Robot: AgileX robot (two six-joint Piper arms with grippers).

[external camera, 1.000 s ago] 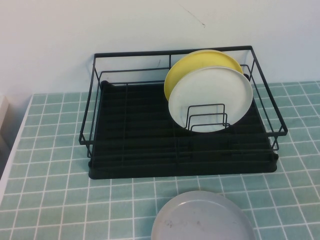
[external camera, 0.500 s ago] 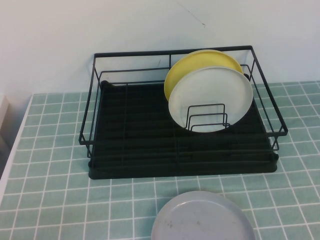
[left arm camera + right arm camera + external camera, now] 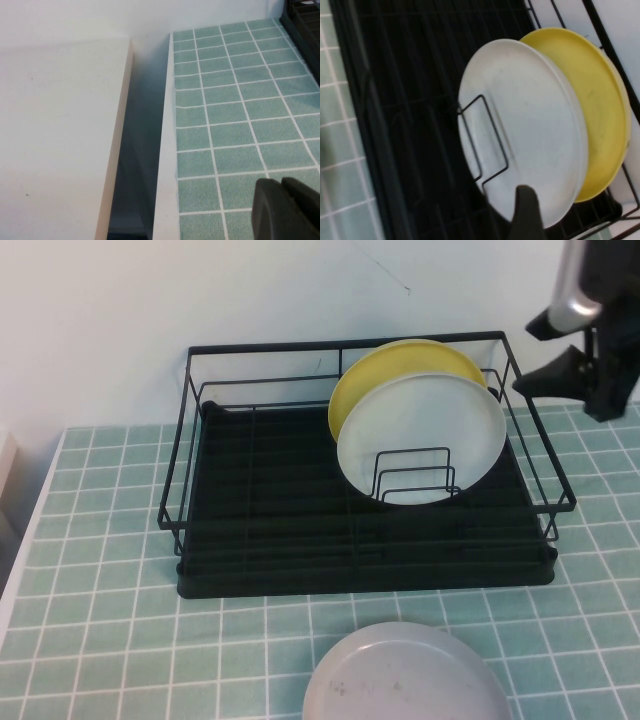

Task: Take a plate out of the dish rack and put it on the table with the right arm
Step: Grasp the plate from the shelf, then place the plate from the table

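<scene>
The white plate (image 3: 420, 435) stands upright in the wire dividers at the right of the black dish rack (image 3: 260, 530), leaning on a yellow plate (image 3: 400, 362) behind it. My right gripper (image 3: 536, 352) hangs open and empty in the air just right of the rack's far right corner, above and to the right of the white plate, not touching it. In the right wrist view the white plate (image 3: 520, 130) and the yellow plate (image 3: 600, 110) fill the middle, with one finger (image 3: 525, 212) in front. My left gripper (image 3: 286, 212) is shut and empty, low over the green tiled table (image 3: 225, 110).
A duller grey plate (image 3: 405, 675) lies flat on the table (image 3: 100, 640) in front of the rack. A white wall stands close behind the rack. A white ledge (image 3: 60, 135) sits beyond a gap off the table's left edge.
My right arm has come into the high view from the upper right and now hangs by the rack's far right corner. The plates and rack have not moved.
</scene>
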